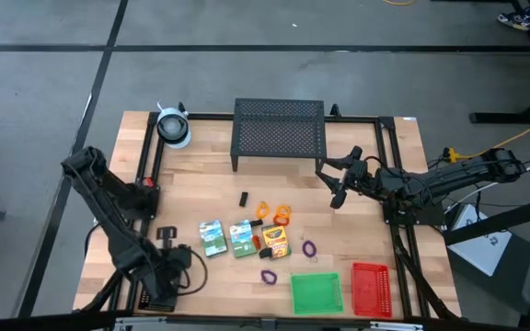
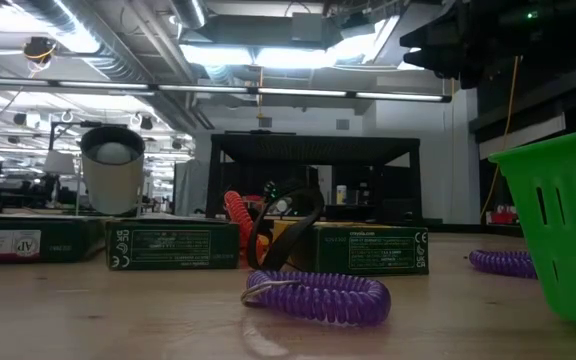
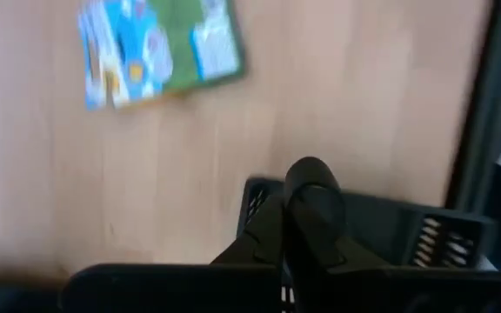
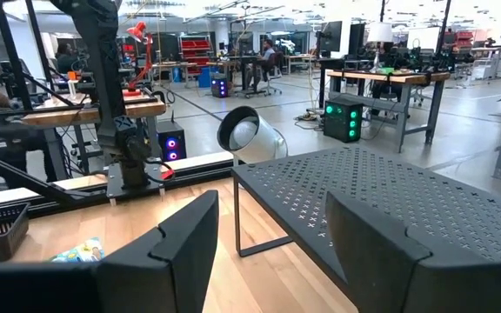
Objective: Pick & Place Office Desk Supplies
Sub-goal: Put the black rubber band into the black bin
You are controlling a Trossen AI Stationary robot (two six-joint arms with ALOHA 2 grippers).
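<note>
My left gripper [image 3: 307, 178] is shut, points down and hangs above a black tray [image 3: 390, 230] at the table's near left corner [image 1: 159, 296]. A black, round-ended thing shows between its fingers. A green-white card box [image 3: 159, 48] lies flat beyond it. On the table's middle lie two such boxes [image 1: 212, 237] [image 1: 241, 237], a yellow crayon box [image 1: 274, 241], orange loops [image 1: 282, 215], purple loops [image 1: 309, 248] [image 2: 318, 295] and a small black bit [image 1: 244, 198]. A green tray [image 1: 316, 292] and a red tray [image 1: 370, 288] stand near the front edge. My right gripper [image 4: 272, 235] waits open and level at the far right [image 1: 336, 187].
A large black mesh stand [image 1: 280, 129] on legs occupies the far middle, close in front of my right gripper. A round whitish roll [image 1: 174, 128] stands at the far left corner. A black frame rail [image 1: 150, 156] runs along the table's left side.
</note>
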